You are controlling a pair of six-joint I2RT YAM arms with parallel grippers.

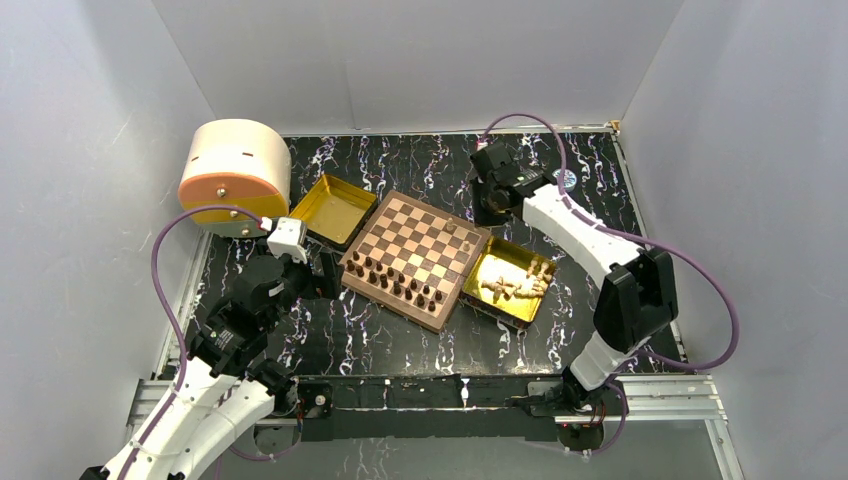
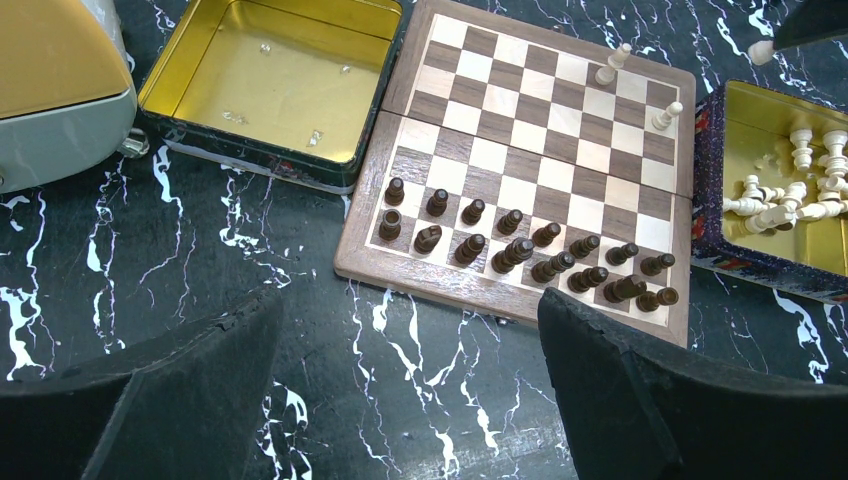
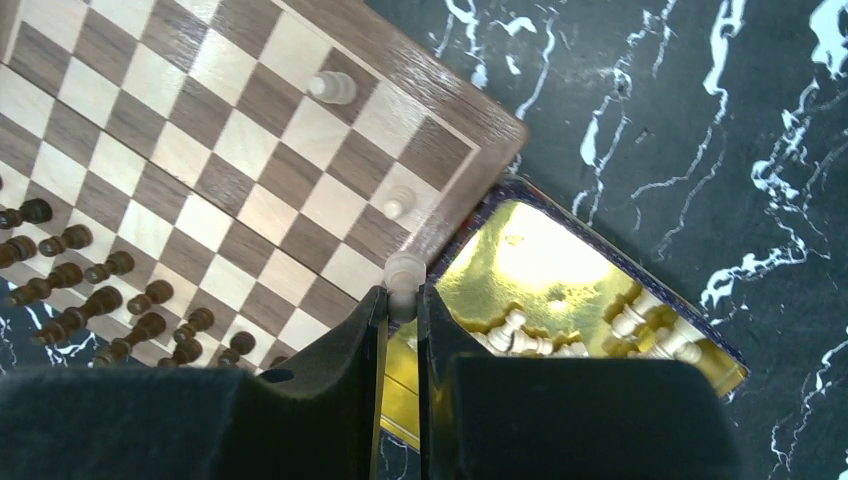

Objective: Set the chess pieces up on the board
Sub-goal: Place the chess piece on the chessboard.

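A light piece is clamped in the right hand near the edge of the board. The left hand is spread wide apart. Upright lowering onto a vacant edge square is needed next.

White-shelled arms, black joints
Left arm, right arm: looping purple cables; left gripper, right gripper: matte black.

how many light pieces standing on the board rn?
2. One light piece and a second light piece, both near the board corner beside the filled tray. A third piece is pinched in the right gripper, unplaced.
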